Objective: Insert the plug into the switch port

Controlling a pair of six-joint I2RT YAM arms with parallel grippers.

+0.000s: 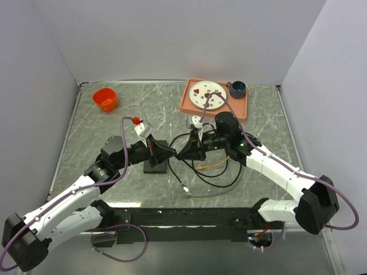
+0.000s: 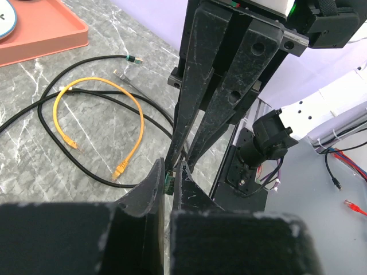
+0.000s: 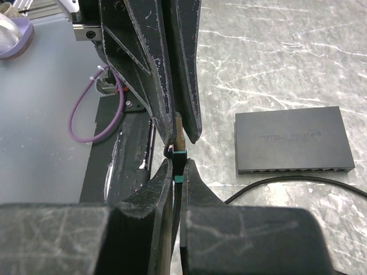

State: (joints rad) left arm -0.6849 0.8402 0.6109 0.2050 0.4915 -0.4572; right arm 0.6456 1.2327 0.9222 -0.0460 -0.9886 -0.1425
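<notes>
The switch [image 1: 156, 162] is a flat black box lying on the table under my left gripper. In the right wrist view the switch [image 3: 292, 139] shows its row of ports [image 3: 295, 169] along its near narrow side. The plug [image 3: 179, 163], green and black with a clear tip, ends a black cable. My right gripper [image 3: 179, 172] is shut on its body. My left gripper [image 2: 170, 177] meets it tip to tip and is shut on the same plug [image 2: 168, 183]. From above, both grippers [image 1: 174, 152] [image 1: 187, 152] meet just right of the switch, above the table.
A salmon-pink tray [image 1: 241, 107] with a plate and a blue cup [image 1: 237, 88] sits at the back right. An orange cup [image 1: 105, 99] is at the back left. A yellow cable [image 2: 140, 117] and loops of black cable [image 1: 226, 177] lie under the right arm.
</notes>
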